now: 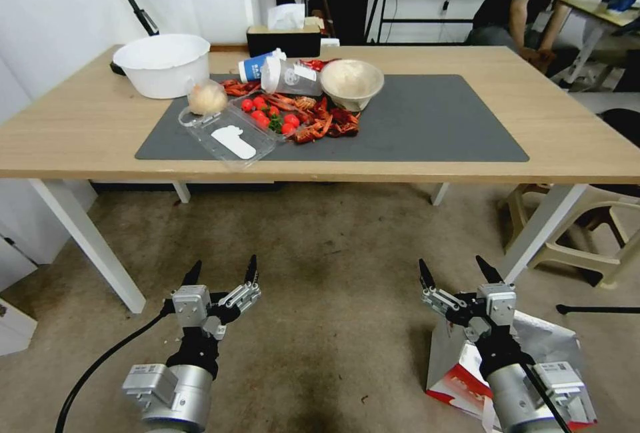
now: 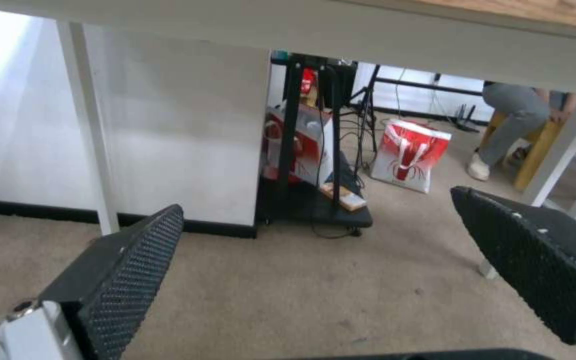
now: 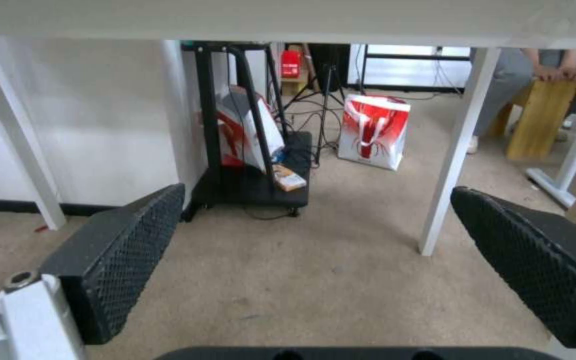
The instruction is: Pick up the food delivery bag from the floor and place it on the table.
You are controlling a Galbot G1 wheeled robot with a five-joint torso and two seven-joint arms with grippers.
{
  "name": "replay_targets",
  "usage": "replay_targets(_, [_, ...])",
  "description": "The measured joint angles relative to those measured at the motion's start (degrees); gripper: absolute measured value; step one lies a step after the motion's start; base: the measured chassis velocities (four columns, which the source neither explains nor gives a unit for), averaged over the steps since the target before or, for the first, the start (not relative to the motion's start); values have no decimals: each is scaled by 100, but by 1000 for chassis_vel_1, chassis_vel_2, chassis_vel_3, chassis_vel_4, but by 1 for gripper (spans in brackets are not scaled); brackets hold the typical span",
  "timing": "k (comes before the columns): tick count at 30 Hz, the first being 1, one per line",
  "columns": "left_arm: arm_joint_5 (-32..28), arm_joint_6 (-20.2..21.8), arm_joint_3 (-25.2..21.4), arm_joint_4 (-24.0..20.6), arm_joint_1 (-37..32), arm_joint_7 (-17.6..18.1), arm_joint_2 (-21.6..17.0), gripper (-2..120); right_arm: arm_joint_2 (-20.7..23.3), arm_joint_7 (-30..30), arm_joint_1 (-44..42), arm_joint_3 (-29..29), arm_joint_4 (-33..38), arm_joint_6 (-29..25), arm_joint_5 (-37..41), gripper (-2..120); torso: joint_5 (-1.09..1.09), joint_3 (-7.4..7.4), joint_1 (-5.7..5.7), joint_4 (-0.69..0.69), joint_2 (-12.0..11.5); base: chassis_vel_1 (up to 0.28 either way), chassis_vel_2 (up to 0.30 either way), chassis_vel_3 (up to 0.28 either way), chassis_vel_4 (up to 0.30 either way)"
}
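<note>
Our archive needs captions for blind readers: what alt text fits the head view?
Two open grippers, left and right, hang over the floor before a table; the bag lies on the floor under the right arm. On the table's grey mat sit bowls, cups, crayfish and tomatoes.

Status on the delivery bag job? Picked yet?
Nothing done yet: the food delivery bag sits on the floor beneath the right arm. The right gripper and left gripper both hover open and empty. Left: grasp, lift, place on the table.
</note>
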State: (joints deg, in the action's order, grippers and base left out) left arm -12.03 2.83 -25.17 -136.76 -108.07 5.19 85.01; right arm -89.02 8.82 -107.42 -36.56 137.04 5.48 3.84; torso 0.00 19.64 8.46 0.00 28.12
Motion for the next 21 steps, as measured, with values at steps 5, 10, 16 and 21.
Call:
replay_targets(5, [16,-1,17,14,0,1,20,100,-1,-2,-1,-27,17,0,23,100,0,-89,-50,0,-141,0,0,0,0])
replay_targets(10, [24,-1,24,27,13,1,30,100,-1,-2,-1,-48,19,0,28,100,0,-141,-80,0,-221,0,0,0,0])
replay_targets(16, [29,-1,30,58,31,15,26,100,-13,-2,-8,-56,13,-2,32,100,0,-244,-136,0,-382,0,0,0,0])
replay_targets(21, [30,-1,26,58,36,18,26,100,-21,-2,-7,-36,-3,-7,25,100,0,-302,-165,0,-468,0,0,0,0])
